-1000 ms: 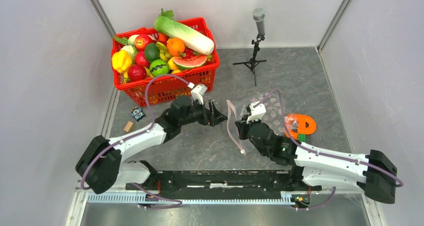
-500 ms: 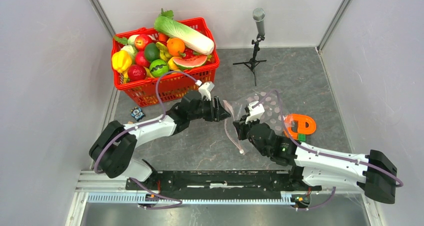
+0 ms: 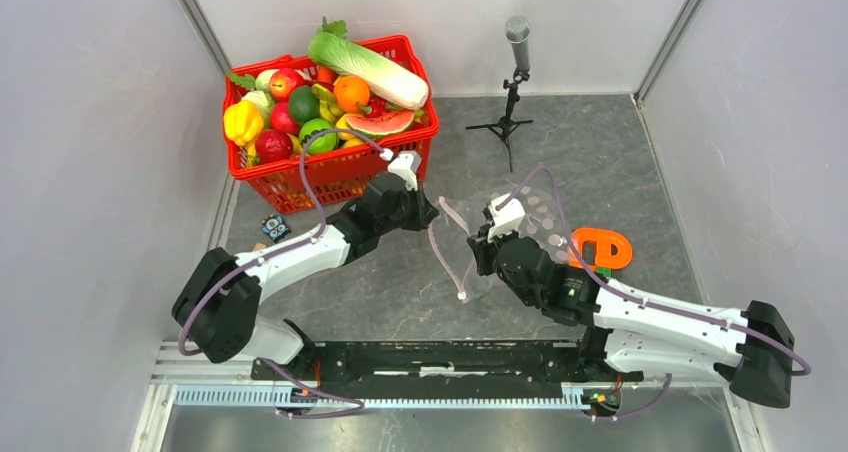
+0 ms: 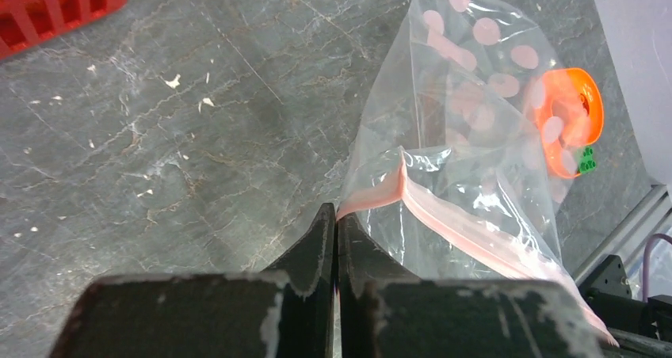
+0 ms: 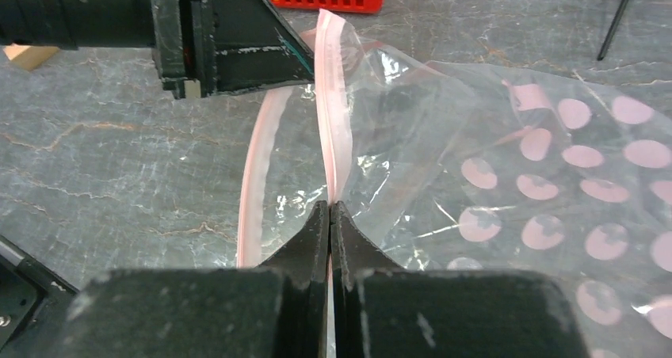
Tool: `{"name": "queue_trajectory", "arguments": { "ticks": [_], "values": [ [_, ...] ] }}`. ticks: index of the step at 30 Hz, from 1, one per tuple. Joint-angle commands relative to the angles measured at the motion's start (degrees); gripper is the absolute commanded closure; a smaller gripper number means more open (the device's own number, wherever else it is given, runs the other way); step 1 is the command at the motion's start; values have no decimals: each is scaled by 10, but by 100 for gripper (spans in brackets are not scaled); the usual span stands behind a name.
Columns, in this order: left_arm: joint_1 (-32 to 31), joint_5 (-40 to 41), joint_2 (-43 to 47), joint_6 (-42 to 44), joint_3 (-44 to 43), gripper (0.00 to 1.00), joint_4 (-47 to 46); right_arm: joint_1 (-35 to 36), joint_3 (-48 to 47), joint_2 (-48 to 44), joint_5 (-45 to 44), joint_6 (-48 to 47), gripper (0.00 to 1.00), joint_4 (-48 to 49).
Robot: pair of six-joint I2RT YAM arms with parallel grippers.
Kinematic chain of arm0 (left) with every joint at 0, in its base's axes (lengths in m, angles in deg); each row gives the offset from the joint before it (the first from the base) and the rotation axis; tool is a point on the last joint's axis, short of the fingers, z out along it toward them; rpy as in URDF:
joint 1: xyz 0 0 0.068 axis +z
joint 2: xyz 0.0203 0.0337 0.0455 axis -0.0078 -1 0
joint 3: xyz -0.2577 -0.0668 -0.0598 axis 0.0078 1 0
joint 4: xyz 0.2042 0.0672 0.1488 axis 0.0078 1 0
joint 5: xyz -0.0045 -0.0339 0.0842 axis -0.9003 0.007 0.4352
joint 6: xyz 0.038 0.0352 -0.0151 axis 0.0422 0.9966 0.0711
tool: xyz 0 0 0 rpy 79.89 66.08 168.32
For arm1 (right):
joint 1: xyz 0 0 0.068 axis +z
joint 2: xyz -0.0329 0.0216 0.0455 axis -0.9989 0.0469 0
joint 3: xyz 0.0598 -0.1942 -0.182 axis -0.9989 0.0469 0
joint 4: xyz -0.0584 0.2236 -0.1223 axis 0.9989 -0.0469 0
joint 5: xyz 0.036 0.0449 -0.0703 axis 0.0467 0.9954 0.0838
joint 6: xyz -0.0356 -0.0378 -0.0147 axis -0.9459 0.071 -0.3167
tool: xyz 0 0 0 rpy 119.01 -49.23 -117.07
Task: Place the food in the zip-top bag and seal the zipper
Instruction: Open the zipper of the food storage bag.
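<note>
**A:** Where is the bag?

**B:** The clear, soft plastic zip-top bag (image 3: 545,217) (image 4: 467,136) (image 5: 555,152) printed with pink round dots lies on the grey marbled counter (image 3: 400,282), a little right of centre, between the two arms. Its thin pink-red zipper strip (image 3: 445,257) (image 4: 460,227) (image 5: 333,136) runs along the bag's left edge, from far to near.

**A:** And the jaws?

**B:** Both pairs are clamped on that zipper strip. The left arm (image 3: 300,257) reaches in from the left, and the left jaws pinch the strip at its far end. The right arm (image 3: 650,322) comes in from the near right, and the right jaws are pressed together on the strip nearer along its length. In the right wrist view a second pink band curves away to the left of the held one.

**A:** Where is the food?

**B:** It is heaped in the red plastic mesh basket (image 3: 330,177) at the far left: a long white-green cabbage (image 3: 365,67), a round orange (image 3: 351,92), a red watermelon slice (image 3: 380,124) and a yellow bell pepper (image 3: 242,122) among the rest.

**A:** Anything else around?

**B:** An orange plastic ring (image 3: 600,247) (image 4: 570,108) lies at the bag's right edge, partly under the clear film. A grey microphone on a black tripod (image 3: 517,32) stands at the far side.
</note>
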State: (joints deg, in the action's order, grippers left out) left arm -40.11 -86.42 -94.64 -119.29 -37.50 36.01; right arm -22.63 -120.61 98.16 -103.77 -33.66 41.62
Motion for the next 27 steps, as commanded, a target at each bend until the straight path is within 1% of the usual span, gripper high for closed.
{"name": "queue_trajectory", "arguments": {
  "ticks": [1, 3, 5, 6, 7, 8, 9, 12, 15, 18, 19, 20, 21, 23, 25, 26, 27],
  "values": [
    [0, 47, 42, 39, -23, 98, 8, 0, -58, 10, -22, -25, 100, -75],
    [0, 34, 57, 31, -27, 98, 9, 5, -87, 30, -29, -30, 100, -102],
    [-4, 18, 72, 23, -37, 98, 10, 18, -109, 50, -40, -35, 100, -108],
    [-7, 16, 77, 18, -41, 98, 11, 28, -117, 59, -58, -31, 95, -108],
    [-11, 16, 82, 17, -46, 98, 11, 34, -128, 69, -71, -27, 92, -111],
    [-14, 18, 85, 17, -52, 98, 16, 39, -137, 80, -90, -19, 88, -115],
    [-17, 22, 87, 16, -59, 98, 23, 41, -153, 96, -102, -15, 79, -123],
    [-18, 37, 88, 9, -73, 98, 43, 46, -207, 147, -150, 7, 65, -177],
    [-18, 35, 92, 2, -82, 98, 55, 50, -222, 170, -174, 4, 63, -177],
    [-18, 39, 94, -2, -86, 98, 62, 51, -223, 178, -198, 2, 64, -171],
    [-18, 39, 95, -5, -88, 98, 71, 51, -221, 180, -204, 7, 62, -169],
    [-18, 40, 94, -8, -89, 98, 74, 51, -217, 180, -210, 11, 57, -165],
    [-18, 38, 94, -10, -92, 98, 76, 53, -211, 179, -218, 13, 60, -159],
    [-18, 41, 94, -3, -94, 98, 82, 54, -204, 170, -227, 18, 71, -152],
    [-18, 52, 96, 8, -95, 98, 90, 53, -195, 154, -222, -4, 92, -131],
    [-18, 55, 97, 18, -96, 98, 92, 50, -186, 142, -210, -12, 99, -116],
    [-17, 55, 98, 32, -97, 98, 94, 43, -175, 130, -184, -29, 100, -101]
  ]
}}
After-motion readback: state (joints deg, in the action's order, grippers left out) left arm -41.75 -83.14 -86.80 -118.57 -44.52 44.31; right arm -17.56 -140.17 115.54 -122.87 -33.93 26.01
